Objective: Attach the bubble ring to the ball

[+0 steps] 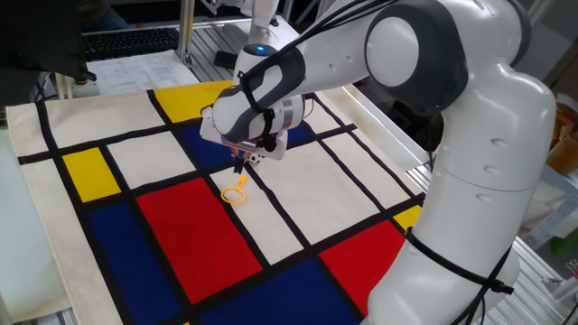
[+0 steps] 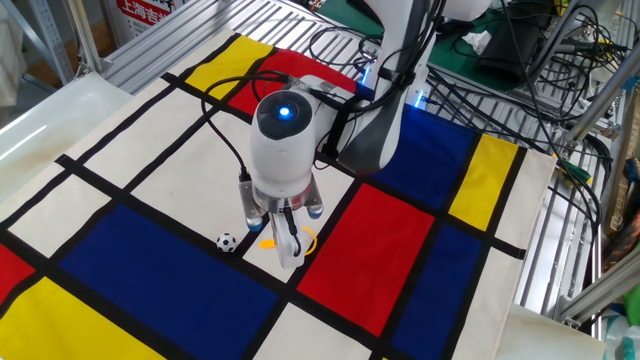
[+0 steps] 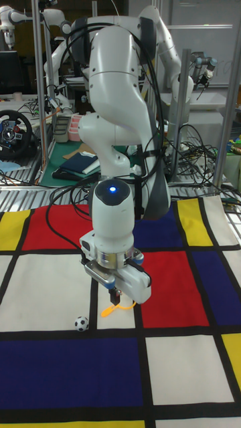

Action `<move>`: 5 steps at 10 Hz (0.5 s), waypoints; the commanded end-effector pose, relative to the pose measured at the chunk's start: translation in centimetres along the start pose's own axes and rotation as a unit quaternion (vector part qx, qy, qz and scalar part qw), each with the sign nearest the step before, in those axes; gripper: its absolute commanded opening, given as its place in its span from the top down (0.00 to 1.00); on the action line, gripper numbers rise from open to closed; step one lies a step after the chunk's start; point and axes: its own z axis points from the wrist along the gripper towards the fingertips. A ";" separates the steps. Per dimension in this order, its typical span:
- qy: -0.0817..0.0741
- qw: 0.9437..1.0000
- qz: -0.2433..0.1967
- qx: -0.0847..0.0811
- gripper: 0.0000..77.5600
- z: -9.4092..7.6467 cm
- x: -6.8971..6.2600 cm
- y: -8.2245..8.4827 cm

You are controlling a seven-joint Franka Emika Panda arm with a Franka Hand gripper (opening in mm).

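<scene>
A cloth of red, blue, yellow and white blocks (image 2: 150,260) covers the counter, with cables and metal racks behind. The white arm (image 3: 124,87) bends down, its gripper (image 3: 115,296) upright and closed just above the bubble ring (image 1: 236,193), which lies on the cloth. The ball (image 2: 227,241) lies just beside it

My own wrist hides my gripper (image 2: 283,232) tips in the other fixed view, so I cannot tell how my jaws stand; the bubble ring (image 2: 303,240) shows only as an orange sliver there, and the ball (image 1: 256,159) is half covered in one fixed view
</scene>
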 end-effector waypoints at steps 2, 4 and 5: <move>-0.006 1.000 -0.008 -0.009 1.00 0.8 -0.2 -0.9; -0.005 1.000 -0.015 -0.014 1.00 1.3 -0.2 -1.5; -0.005 1.000 -0.015 -0.016 1.00 1.5 -0.2 -1.8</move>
